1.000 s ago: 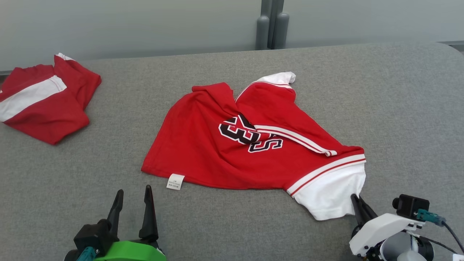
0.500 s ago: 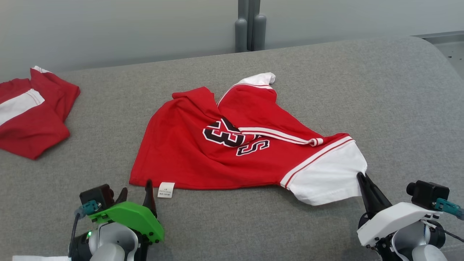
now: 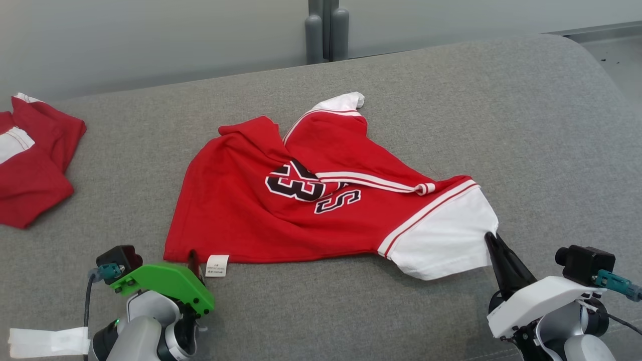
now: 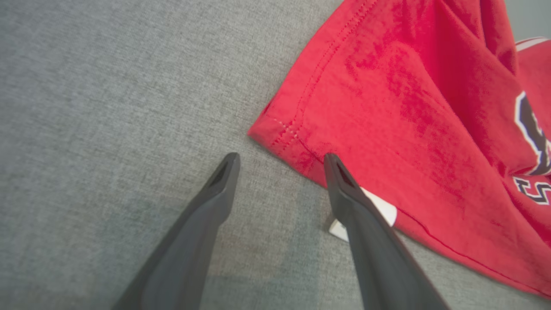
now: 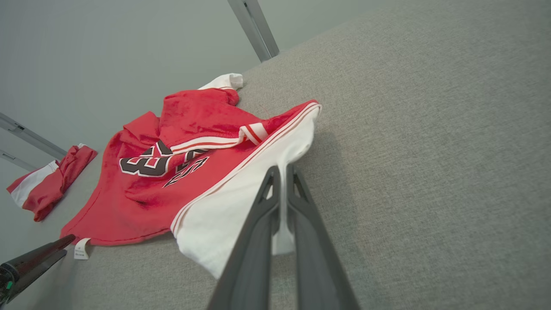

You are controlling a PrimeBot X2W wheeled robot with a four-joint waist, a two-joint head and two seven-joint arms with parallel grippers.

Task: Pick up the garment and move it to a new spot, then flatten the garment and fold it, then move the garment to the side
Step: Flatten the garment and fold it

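left jaws apart, advanced to garment [image 3: 235,200] hem | right jaws still clamped on white sleeve [image 3: 441,240]

Garment [image 3: 241,210]: red knit cloth, matt, soft; white label [image 3: 217,265]: cloth-like, smooth; tabletop [image 3: 501,125]: grey woven fabric, matt, coarse; left pincer [image 4: 280,157]: dark smooth matt plastic; green cover [image 3: 165,283]: plastic, slight sheen.

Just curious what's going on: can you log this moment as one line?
right pincer: shut on white sleeve | left pincer: open at hem corner | red jersey: crumpled, unfolded
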